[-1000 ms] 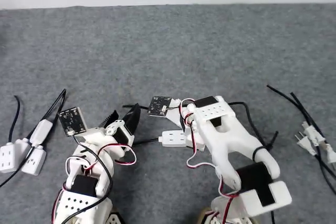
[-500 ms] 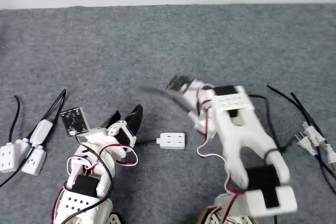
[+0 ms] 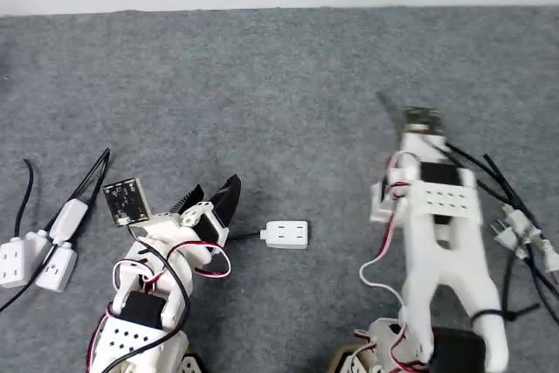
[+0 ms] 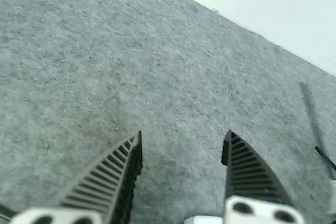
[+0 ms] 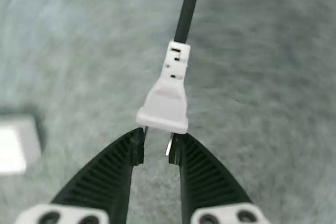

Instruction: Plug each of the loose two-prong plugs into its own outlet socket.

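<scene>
Claw on the right [image 5: 156,142] is clamped on the plug [image 5: 164,103], its two fingers nipping the prong end, so the prongs sit between the tips and the black cord [image 5: 186,9] runs away beyond. Held that way, I judge the plug cannot go into anything, since the metal points back at the claw. From above, the right arm [image 3: 439,216] stands over the right side of the grey surface [image 3: 288,85], well apart from the white socket block [image 3: 285,233] lying near the middle. The left claw [image 4: 184,136] hangs with its fingers wide apart over bare surface, just beside that block.

To do this step well, the plug likely needs setting down and taking again by its white body, prongs facing outward. Carry it slowly, because the grip is slight and the cord could twist it loose. The block looks light and will probably slide when pushed, so the left claw should pin it first. Line the prongs up square with one slot pair before pressing. More plugs [image 3: 520,233] wait at the right edge, more sockets [image 3: 35,259] at the left
</scene>
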Action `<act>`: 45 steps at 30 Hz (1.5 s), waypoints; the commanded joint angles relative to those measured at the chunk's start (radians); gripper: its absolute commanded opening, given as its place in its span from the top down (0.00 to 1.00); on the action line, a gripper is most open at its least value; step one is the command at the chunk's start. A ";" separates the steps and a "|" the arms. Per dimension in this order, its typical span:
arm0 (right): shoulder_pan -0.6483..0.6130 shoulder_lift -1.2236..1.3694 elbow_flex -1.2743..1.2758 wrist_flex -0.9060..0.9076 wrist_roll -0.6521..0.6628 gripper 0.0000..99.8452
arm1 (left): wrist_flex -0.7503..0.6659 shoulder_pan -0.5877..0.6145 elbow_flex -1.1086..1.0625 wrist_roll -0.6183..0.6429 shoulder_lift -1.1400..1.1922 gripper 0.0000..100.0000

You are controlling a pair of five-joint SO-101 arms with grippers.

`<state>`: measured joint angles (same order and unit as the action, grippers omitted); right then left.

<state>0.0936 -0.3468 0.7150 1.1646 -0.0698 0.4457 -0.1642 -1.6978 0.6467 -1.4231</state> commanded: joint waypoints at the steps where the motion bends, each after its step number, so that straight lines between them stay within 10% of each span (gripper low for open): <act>1: -0.007 -0.039 -0.009 -0.047 -0.110 0.99 | -0.028 0.000 0.008 -0.008 -0.006 0.76; 9: -0.038 -0.053 0.009 -0.007 -0.121 0.99 | -0.029 -0.002 0.008 -0.008 -0.009 0.76; 16: 0.008 -0.047 0.101 -0.162 -0.651 0.99 | -0.032 -0.003 0.008 -0.008 -0.008 0.76; 23: 0.030 -0.053 0.101 -0.199 -0.718 0.99 | -0.032 -0.003 0.008 -0.008 -0.008 0.76; 33: -0.064 -0.056 0.170 -0.188 -0.578 0.61 | -0.032 -0.006 0.008 -0.008 -0.011 0.76; 45: 0.068 -0.056 -0.044 0.044 -0.052 0.61 | -0.034 -0.006 0.008 -0.008 -0.012 0.76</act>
<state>0.1304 -0.3713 0.8025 1.1185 -0.2662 0.4457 -0.1642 -1.6978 0.6467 -1.4231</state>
